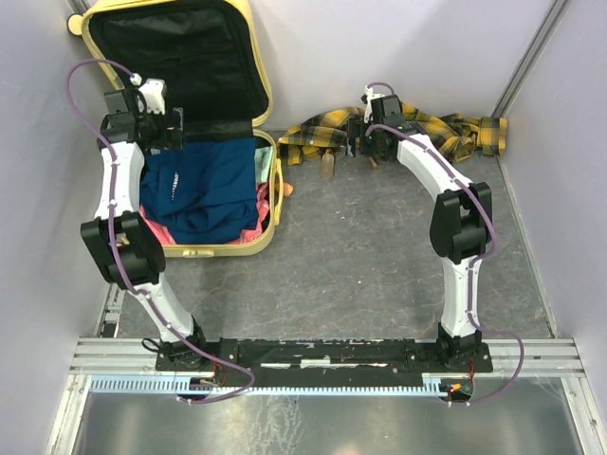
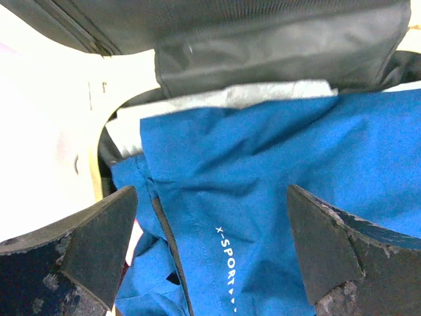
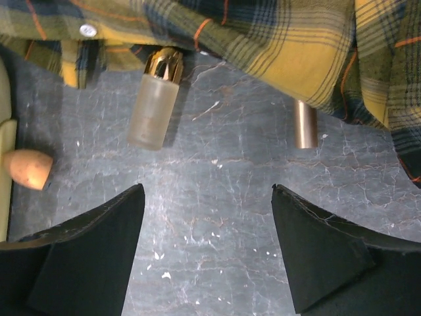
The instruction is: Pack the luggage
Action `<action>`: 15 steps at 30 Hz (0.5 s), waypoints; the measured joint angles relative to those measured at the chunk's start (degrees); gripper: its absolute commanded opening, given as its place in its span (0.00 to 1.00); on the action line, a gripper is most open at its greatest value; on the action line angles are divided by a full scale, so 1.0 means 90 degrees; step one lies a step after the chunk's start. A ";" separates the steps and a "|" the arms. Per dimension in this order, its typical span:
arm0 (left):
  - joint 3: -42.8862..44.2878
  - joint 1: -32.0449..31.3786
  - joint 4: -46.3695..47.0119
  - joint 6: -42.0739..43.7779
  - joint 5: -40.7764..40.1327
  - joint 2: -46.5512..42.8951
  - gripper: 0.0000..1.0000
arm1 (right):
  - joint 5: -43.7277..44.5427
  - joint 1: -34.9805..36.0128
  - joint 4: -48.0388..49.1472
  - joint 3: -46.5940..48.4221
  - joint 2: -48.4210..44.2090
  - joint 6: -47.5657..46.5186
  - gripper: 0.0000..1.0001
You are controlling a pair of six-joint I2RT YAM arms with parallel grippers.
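Top external: luggage (image 1: 220, 251) open, far left.
Left gripper (image 2: 210, 197): wide, empty, over luggage.
Right gripper (image 3: 207, 197): jaws apart, empty.
Bottle (image 3: 152, 108): just ahead-left of right gripper, long axis pointing away toward plaid cloth (image 3: 276, 46); luggage lies to its left.

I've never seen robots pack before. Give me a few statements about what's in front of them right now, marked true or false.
The luggage stands open. True.
A blue garment lies inside it. True.
The plaid shirt is packed inside too. False: it lies on the table, right of the luggage.
The right gripper holds the frosted bottle. False: its jaws are open and empty; the bottle lies on the table beyond them.
The left gripper is open above the blue garment. True.
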 measured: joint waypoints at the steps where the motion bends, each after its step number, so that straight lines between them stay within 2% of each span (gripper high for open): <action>1: -0.0002 -0.0019 0.0053 -0.0002 -0.0007 -0.0104 0.99 | 0.0102 0.0005 0.0000 0.0051 0.0053 0.0058 0.86; 7: -0.0379 -0.0274 0.0578 -0.0138 -0.0226 -0.0780 0.99 | 0.0699 0.0274 -0.0015 0.0719 0.0731 0.0661 0.84; 15: -0.0976 -0.0367 0.0726 -0.0180 -0.0508 -0.1027 0.99 | 0.1467 0.0843 -0.0049 0.1353 0.1506 0.1078 0.79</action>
